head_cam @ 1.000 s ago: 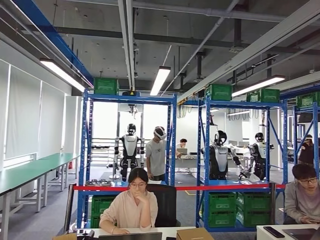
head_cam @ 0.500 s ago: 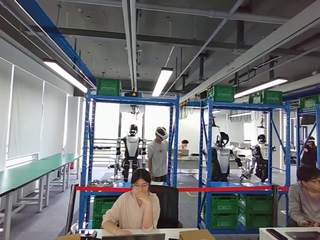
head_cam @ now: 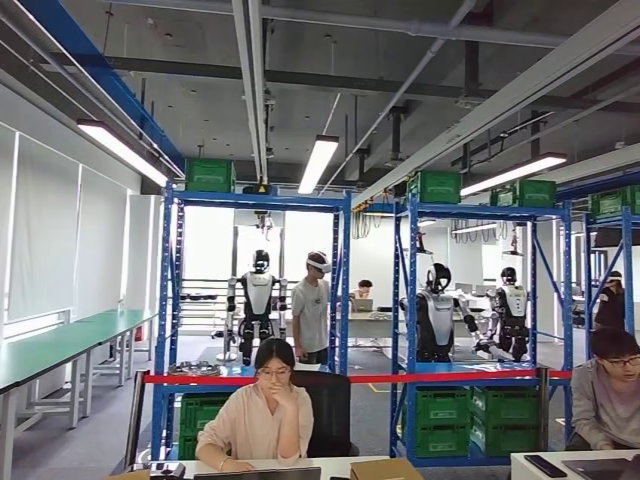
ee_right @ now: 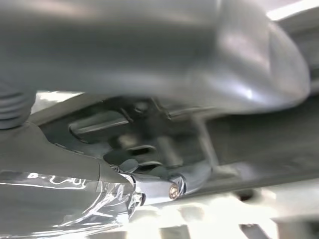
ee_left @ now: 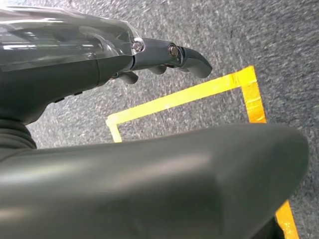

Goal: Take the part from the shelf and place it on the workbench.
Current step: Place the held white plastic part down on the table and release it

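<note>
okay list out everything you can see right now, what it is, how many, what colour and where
shelving racks: at least two, blue, across the room ahead
crates: several, green, on rack tops and bottom shelves
barrier tape: one, red, stretched before the racks
other humanoid robots: three, silver and black, behind the racks
people: two seated at the near desks, others behind the racks
workbenches: a row, green tops, far left
floor tape: yellow lines on grey carpet
left hand: grey, fingers straight, holds nothing
right hand: grey, blurred
</note>
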`<move>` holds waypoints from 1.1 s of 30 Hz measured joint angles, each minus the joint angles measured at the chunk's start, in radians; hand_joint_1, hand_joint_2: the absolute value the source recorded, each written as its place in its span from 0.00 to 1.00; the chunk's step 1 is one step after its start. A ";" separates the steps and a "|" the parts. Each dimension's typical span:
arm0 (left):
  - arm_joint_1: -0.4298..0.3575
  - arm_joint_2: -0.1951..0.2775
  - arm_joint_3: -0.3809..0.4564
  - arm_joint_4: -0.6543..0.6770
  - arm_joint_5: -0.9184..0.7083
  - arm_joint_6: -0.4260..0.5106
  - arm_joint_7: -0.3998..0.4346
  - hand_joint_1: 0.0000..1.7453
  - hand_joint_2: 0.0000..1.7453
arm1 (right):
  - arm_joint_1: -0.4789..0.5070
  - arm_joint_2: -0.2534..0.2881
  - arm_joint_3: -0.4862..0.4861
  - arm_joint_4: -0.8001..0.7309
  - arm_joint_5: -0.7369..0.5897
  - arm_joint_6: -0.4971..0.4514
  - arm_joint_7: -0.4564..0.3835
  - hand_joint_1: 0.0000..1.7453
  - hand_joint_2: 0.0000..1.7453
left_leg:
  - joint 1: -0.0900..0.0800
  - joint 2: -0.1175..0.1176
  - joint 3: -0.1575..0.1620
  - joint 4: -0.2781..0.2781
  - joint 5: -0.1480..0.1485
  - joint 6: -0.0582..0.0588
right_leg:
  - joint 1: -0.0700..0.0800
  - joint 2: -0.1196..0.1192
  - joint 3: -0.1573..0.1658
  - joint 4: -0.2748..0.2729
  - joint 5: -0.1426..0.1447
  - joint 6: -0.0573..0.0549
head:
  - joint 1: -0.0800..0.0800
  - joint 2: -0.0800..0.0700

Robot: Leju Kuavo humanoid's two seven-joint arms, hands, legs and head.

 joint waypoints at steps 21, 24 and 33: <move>0.005 0.004 0.001 0.000 -0.002 -0.002 -0.003 0.00 0.00 | 0.566 -0.060 -0.169 -0.889 -0.890 -0.014 -0.361 0.00 0.00 | -0.002 -0.005 0.004 0.031 -0.068 0.002 | -0.002 -0.011 0.007 -0.031 0.026 -0.017 | 0.000 0.000; 0.007 0.003 0.001 0.000 0.000 0.000 0.002 0.00 0.00 | 0.673 -0.030 -0.173 -1.066 -0.917 0.011 -0.369 0.00 0.00 | -0.003 -0.004 -0.055 0.206 -0.165 -0.003 | -0.001 -0.015 0.003 -0.030 0.028 -0.020 | 0.000 0.000; 0.009 0.006 0.005 0.000 0.006 0.009 0.006 0.00 0.00 | 0.837 -0.001 -0.171 -1.333 -0.927 0.078 -0.420 0.00 0.00 | -0.004 -0.004 0.086 -0.027 -0.055 0.010 | -0.001 -0.006 -0.025 0.004 0.038 0.006 | -0.001 0.000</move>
